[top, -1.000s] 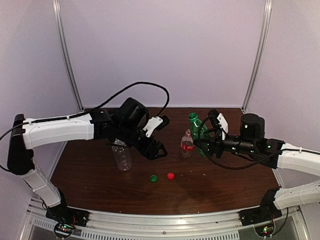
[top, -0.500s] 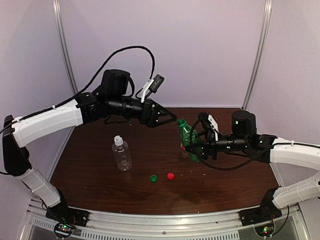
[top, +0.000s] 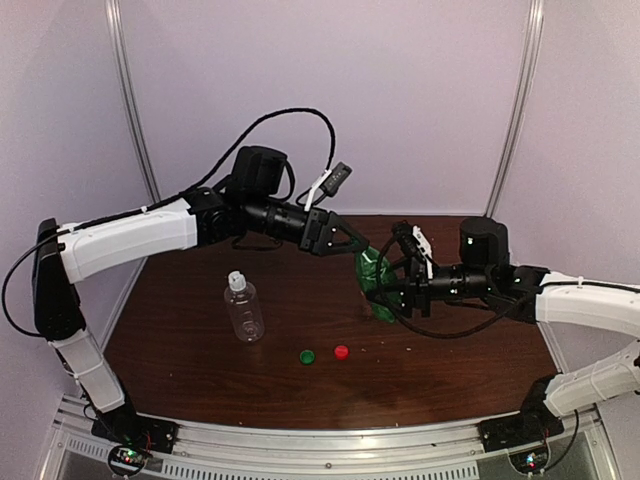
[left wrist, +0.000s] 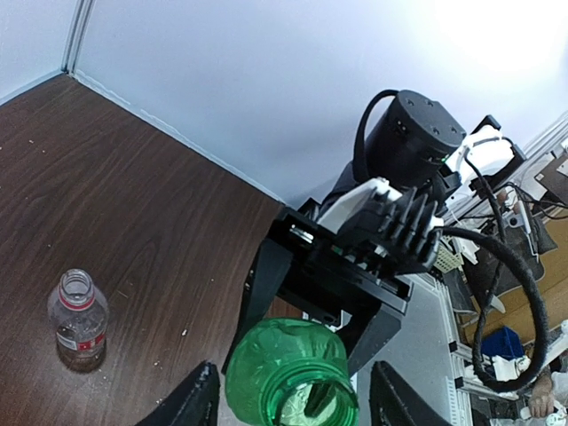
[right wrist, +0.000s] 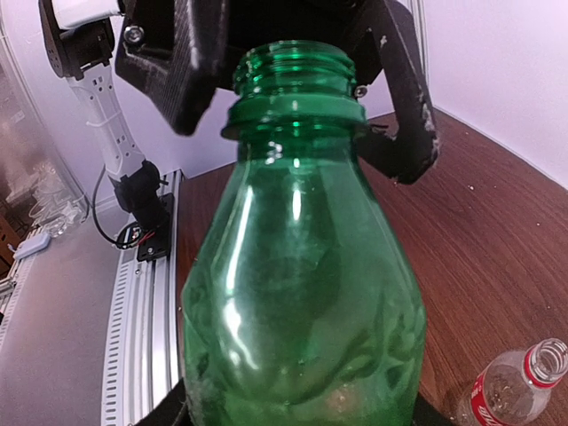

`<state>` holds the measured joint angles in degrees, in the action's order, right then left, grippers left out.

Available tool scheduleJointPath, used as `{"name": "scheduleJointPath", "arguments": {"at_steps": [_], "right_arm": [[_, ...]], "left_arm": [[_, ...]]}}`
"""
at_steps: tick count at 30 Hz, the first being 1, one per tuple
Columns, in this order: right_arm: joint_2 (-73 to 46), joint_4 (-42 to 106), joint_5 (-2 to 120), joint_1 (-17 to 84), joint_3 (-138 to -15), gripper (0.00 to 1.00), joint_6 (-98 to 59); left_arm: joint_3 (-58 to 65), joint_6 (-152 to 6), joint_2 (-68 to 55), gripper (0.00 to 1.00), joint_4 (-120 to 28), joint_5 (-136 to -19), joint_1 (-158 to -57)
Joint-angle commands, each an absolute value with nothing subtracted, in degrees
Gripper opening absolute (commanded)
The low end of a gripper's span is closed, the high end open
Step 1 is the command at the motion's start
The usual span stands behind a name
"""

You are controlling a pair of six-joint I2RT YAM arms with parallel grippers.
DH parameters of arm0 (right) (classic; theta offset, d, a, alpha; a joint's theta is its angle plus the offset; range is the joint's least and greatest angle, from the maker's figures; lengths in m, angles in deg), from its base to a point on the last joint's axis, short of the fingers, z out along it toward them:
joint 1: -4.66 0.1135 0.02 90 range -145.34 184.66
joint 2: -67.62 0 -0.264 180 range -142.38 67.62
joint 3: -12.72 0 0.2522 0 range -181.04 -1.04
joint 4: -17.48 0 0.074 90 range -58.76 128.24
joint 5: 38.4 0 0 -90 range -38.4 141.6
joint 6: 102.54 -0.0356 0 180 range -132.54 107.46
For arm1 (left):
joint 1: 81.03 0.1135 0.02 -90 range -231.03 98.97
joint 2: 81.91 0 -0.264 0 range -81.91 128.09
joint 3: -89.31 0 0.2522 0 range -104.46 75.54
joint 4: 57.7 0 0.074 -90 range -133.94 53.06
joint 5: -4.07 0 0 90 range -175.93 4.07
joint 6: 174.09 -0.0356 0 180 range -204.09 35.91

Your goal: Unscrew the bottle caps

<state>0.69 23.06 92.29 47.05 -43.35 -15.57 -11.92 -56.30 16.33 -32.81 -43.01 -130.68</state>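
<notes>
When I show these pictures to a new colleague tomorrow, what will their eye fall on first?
The green bottle, capless and tilted at the middle of the table, gripped by the right hand, with the left hand open on either side of its mouth. Next, the green cap and red cap lying near the front, and a clear bottle standing at left with its white cap on.

You have soft, even, violet-tinted light; the left wrist view washes out at top right, and white highlights streak the green bottle (right wrist: 297, 293).
</notes>
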Motion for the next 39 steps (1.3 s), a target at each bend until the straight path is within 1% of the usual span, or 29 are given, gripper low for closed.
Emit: {"name": "scheduleJointPath", "arguments": {"at_steps": [1, 7, 15, 18, 23, 24, 31, 37, 39], "right_arm": [[-0.3, 20.9, 93.1, 47.1, -45.3, 0.54, -16.1], [-0.7, 21.0, 92.0, 47.1, -45.7, 0.54, -16.2], [-1.2, 21.4, 90.3, 47.1, -46.0, 0.55, -16.5], [-1.5, 21.5, 89.5, 47.1, -46.2, 0.56, -16.6], [-1.6, 21.9, 86.7, 47.1, -46.2, 0.61, -16.9], [-1.6, 22.0, 86.2, 47.1, -46.2, 0.63, -17.0], [-1.8, 23.3, 83.1, 47.1, -46.4, 0.77, -17.4], [-1.3, 25.2, 81.0, 47.1, -46.4, 0.99, -17.2], [-0.8, 26.0, 80.2, 47.1, -46.2, 1.00, -17.0]], "left_arm": [[-14.1, -55.6, 16.7, 0.54, -34.7, -39.8, -130.6], [-14.4, -55.5, 17.6, 0.38, -34.6, -38.7, -130.7], [-14.5, -55.6, 18.0, 0.31, -34.8, -38.0, -130.7], [-14.6, -55.8, 18.1, 0.24, -34.8, -38.0, -130.7], [-14.7, -56.4, 18.1, 0.01, -34.5, -38.6, -130.7], [-14.8, -56.6, 18.1, 0.00, -34.4, -38.9, -130.7], [-15.3, -58.9, 17.9, 0.00, -31.5, -43.1, -130.4], [-16.7, -63.3, 17.7, 0.00, -25.3, -49.8, -129.0], [-17.4, -65.3, 17.7, 0.00, -22.3, -53.7, -128.3]]}}
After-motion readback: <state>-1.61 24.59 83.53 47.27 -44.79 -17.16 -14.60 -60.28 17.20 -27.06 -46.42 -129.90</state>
